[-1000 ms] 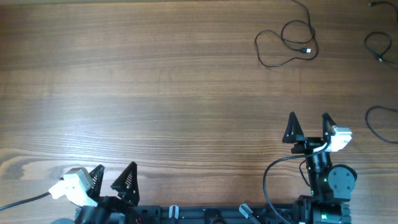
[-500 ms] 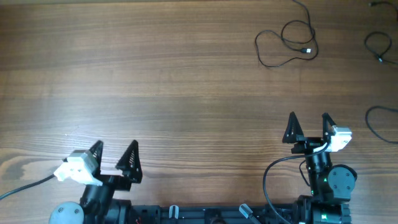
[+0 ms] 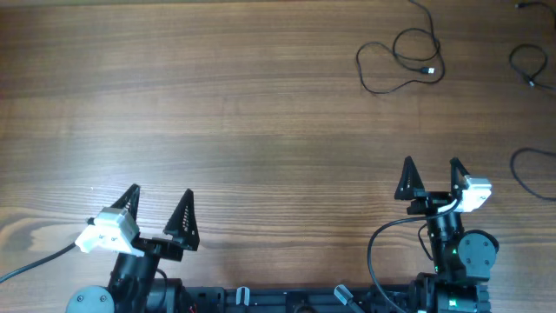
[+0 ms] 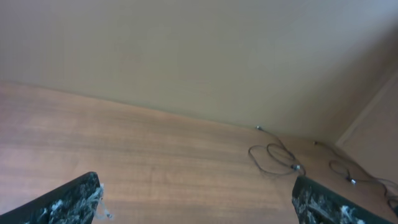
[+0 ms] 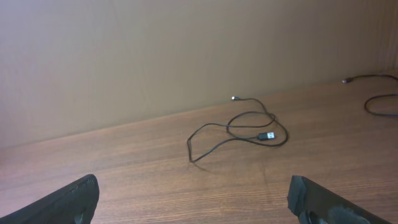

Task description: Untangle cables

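Shows the left tool point(image 3: 161, 191) at 7 o'clock above the brown wood-grain worktop point(image 3: 261, 113), black triangular fingers point(image 3: 184, 222) spread wide with nothing between them. Places the right tool point(image 3: 432, 163) at 3 o'clock, equally open and empty, well apart from every cord. Finds the looped thin black cable point(image 3: 400, 59), small plug at one end, at 1 o'clock, lying loose in overlapping curves on the wood. Catches a second thin black cable point(image 3: 512, 59) at 2 o'clock and a third thin black cable point(image 3: 514, 165) at 3 o'clock, both cut off by the frame edge. Picks up the looped thin black cable point(image 5: 267, 135) again from the right wrist, ahead at 12 o'clock.
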Controlling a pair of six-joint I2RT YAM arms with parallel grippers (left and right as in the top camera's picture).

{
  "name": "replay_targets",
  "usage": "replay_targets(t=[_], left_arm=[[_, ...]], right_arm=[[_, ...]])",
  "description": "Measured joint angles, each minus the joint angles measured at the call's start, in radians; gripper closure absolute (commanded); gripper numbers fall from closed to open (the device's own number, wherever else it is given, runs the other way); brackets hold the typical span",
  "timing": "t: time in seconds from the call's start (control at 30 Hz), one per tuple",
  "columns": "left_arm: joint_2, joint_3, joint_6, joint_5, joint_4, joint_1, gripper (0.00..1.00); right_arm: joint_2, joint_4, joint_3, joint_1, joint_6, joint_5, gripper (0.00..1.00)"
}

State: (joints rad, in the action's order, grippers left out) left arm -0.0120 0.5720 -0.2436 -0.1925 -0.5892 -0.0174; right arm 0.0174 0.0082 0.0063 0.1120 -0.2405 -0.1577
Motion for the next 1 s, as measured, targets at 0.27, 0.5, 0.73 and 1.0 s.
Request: replay_targets(t=[0.27,0.5,0.73,1.0], left_arm=[[0.0,-0.249,0.007,-0.061,0.305,-0.001,0.0],[-0.001,-0.487,0.007,-0.1,0.54,-0.002,0.0],[-0.001,-0.551,0.007,-0.018,0.53,-0.002,0.0],[-0.001,-0.557,0.052,0.018,0.526,-0.002,0.0]], right_arm=[[0.0,0.0,0.0,0.0,0.0,0.0,0.0],[0.0,0.0,0.0,0.0,0.0,0.0,0.0],[0.0,0.0,0.0,0.0,0.0,0.0,0.0],[0.0,0.0,0.0,0.0,0.0,0.0,0.0]])
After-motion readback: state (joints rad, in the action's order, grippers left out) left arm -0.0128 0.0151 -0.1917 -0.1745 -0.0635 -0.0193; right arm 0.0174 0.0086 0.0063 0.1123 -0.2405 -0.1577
